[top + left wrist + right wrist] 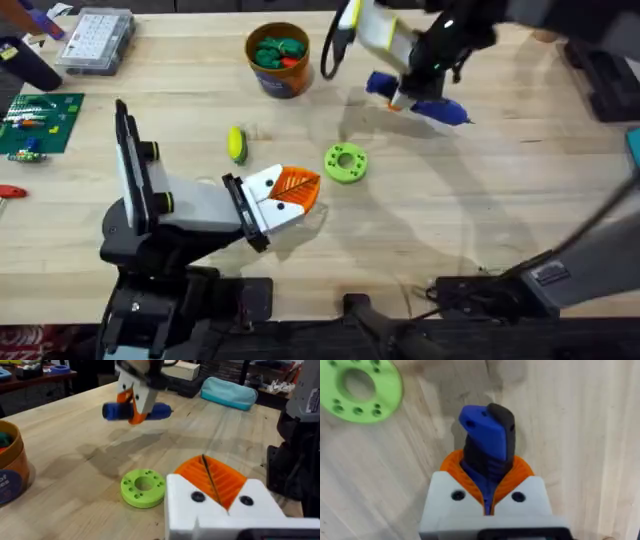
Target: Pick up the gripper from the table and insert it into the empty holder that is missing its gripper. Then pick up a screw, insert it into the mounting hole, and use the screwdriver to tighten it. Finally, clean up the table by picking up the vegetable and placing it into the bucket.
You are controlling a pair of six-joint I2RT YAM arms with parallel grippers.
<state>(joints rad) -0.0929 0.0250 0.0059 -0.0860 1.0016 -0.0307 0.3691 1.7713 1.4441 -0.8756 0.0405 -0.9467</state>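
Right claw (487, 505) clamped on the screwdriver (425, 105), lifted off the desk (480, 190) around 1 o'clock; bucket (11, 480) label unreadable, maybe blurred.

Bright green flat ring (346, 163) with large centre hole and small holes around it lies flat mid-table on light wooden table (480, 190). Clear plastic compartment box (96, 41) sits at far left. Green circuit board (38, 122) lies at left edge, nearer than box. Small red item (10, 191) at left edge, nearer than board. Teal pouch (229, 393) lies on table in left wrist view.
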